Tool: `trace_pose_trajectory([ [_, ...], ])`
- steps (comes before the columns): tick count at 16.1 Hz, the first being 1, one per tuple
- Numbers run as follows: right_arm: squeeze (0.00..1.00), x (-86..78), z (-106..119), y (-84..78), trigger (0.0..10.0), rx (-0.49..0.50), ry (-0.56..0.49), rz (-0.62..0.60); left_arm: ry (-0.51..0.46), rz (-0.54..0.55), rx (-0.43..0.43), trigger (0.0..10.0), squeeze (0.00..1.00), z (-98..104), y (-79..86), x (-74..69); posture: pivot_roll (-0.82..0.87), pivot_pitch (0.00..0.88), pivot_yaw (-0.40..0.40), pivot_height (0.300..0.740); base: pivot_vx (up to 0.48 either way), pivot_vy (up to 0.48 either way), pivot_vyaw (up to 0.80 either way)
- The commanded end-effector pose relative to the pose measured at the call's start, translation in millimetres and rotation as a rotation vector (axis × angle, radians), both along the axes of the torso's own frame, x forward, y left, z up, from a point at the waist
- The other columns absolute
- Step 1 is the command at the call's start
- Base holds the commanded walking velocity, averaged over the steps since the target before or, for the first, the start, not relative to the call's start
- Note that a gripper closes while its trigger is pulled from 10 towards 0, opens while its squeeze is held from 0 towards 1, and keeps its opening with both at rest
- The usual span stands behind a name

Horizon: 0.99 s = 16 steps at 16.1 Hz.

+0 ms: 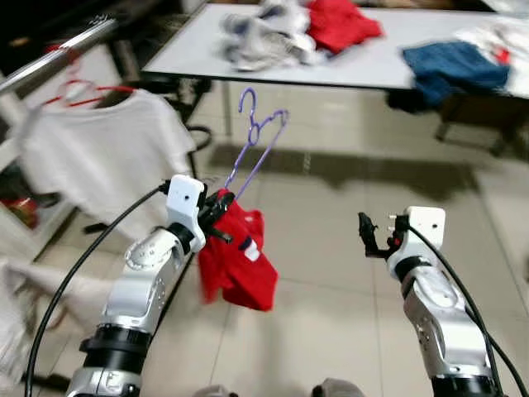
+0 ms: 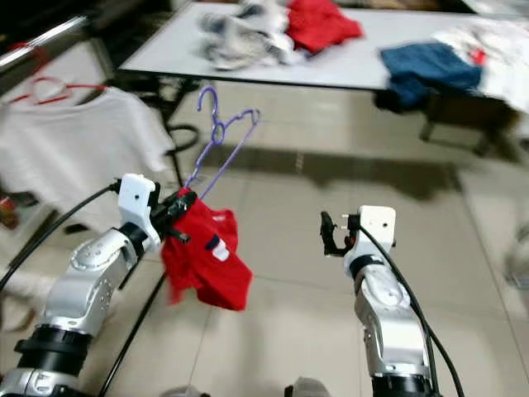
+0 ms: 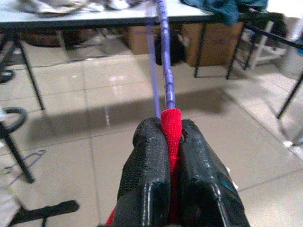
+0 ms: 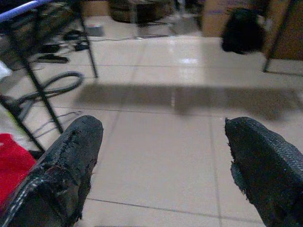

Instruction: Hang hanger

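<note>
Black fingers [image 3: 161, 189] of the left gripper [image 1: 216, 208] are pressed tight together over a fold of the red garment [image 1: 240, 263] and the lower end of the purple hanger [image 1: 258, 142]. That hanger leans up and away from the grip, its hook topmost, over the tiled floor [image 1: 331, 248], with the shirt drooping below the fingers. The right gripper [image 1: 369, 234] is held out in front with its 2 fingers spread wide and nothing between them.

To the robot's left, the rack rail [image 1: 58, 58] already carries a white shirt [image 1: 99, 153] on a red hanger [image 1: 83, 89].

Risks, as I judge them: the pinch sits at 1 end of the hanger and partly on cloth, so the hanger could pivot or slip as the arm swings toward the rail. The hook is tilted rather than upright, so it may strike the rail instead of catching over it. The loose garment could also slide off, or snag the white shirt nearby. A table [image 1: 372, 70] with heaped clothes [image 1: 281, 33] stands well behind.
</note>
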State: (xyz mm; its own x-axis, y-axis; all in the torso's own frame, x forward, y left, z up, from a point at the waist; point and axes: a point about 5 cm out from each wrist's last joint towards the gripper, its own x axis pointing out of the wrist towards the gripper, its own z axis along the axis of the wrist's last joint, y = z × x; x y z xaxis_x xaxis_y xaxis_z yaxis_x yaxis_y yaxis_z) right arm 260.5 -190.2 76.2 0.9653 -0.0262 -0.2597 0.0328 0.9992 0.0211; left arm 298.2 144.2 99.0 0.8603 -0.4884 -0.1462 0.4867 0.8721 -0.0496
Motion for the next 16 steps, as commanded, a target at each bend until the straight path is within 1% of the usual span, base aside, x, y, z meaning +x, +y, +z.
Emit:
trace_pose_trajectory([
  [1, 0.00, -1.7, 3, -8.2, 10.0, -0.015, -0.003, -0.027, -0.037, -0.014, -0.006, 10.0, 0.00, 8, -9.6, 4.5, -0.12, 0.000, 0.066, 0.740, 0.000, -0.480, -0.80],
  [4, 0.00, -0.3, 5, -9.3, 10.0, -0.022, -0.012, -0.013, -0.040, -0.013, -0.014, 10.0, 0.00, 8, -8.3, 4.1, -0.11, 0.000, 0.057, 0.740, 0.000, -0.480, -0.80],
  [5, 0.00, 1.0, 7, -8.2, 10.0, -0.013, -0.033, 0.014, -0.044, -0.005, -0.024, 10.0, 0.00, 9, -6.4, 4.0, -0.11, 0.000, 0.056, 0.740, 0.000, 0.000, 0.00],
  [6, 0.00, 2.1, 10, -5.6, 10.0, 0.011, -0.047, 0.067, -0.054, -0.006, -0.058, 10.0, 0.00, 11, -4.1, 3.4, -0.11, 0.000, 0.055, 0.740, 0.000, 0.000, 0.00],
  [7, 0.00, 2.2, 10, -4.2, 10.0, 0.021, -0.044, 0.094, -0.063, -0.016, -0.074, 10.0, 0.00, 12, -3.2, 2.6, -0.11, 0.000, 0.053, 0.740, 0.000, 0.000, 0.00],
  [8, 0.00, 1.9, 12, -4.6, 10.0, 0.023, -0.051, 0.121, -0.048, -0.007, -0.065, 10.0, 0.00, 12, -0.7, 3.2, -0.11, 0.000, 0.051, 0.740, 0.000, 0.000, 0.00],
  [9, 0.00, 1.6, 14, -6.6, 10.0, 0.019, -0.054, 0.137, -0.057, -0.009, -0.051, 10.0, 0.00, 14, 2.6, 4.3, -0.11, 0.000, 0.050, 0.740, 0.000, 0.000, 0.00],
  [10, 0.00, 1.2, 14, -8.3, 10.0, 0.013, -0.057, 0.149, -0.070, -0.009, -0.031, 7.7, 0.00, 16, 8.7, 6.2, -0.10, 0.000, 0.049, 0.740, 0.000, 0.000, 0.00],
  [11, 0.00, 1.6, 15, -8.6, 10.0, 0.012, -0.063, 0.160, -0.071, -0.011, -0.031, 0.0, 0.00, 17, 11.8, 8.2, -0.10, 0.000, 0.046, 0.740, 0.000, 0.000, 0.00],
  [13, 0.00, 2.1, 17, -8.7, 10.0, 0.006, -0.073, 0.182, -0.070, -0.039, -0.045, 0.0, 0.00, 20, 13.1, 9.8, -0.10, 0.000, 0.045, 0.740, 0.000, 0.000, 0.00],
  [14, 0.00, 2.5, 21, -7.2, 10.0, 0.013, -0.103, 0.227, -0.074, -0.090, -0.057, 0.0, 0.00, 24, 14.4, 11.2, -0.10, 0.000, 0.047, 0.740, 0.000, 0.000, 0.00],
  [15, 0.00, 2.0, 26, -4.8, 10.0, 0.079, -0.123, 0.290, -0.084, -0.148, -0.068, 0.0, 0.00, 30, 16.0, 12.2, -0.10, 0.000, 0.048, 0.740, 0.000, 0.000, 0.00],
  [16, 0.00, 1.9, 28, -3.9, 10.0, 0.100, -0.134, 0.329, -0.091, -0.180, -0.074, 0.0, 0.00, 34, 16.6, 12.7, -0.10, 0.000, 0.049, 0.740, 0.000, 0.000, 0.00],
])
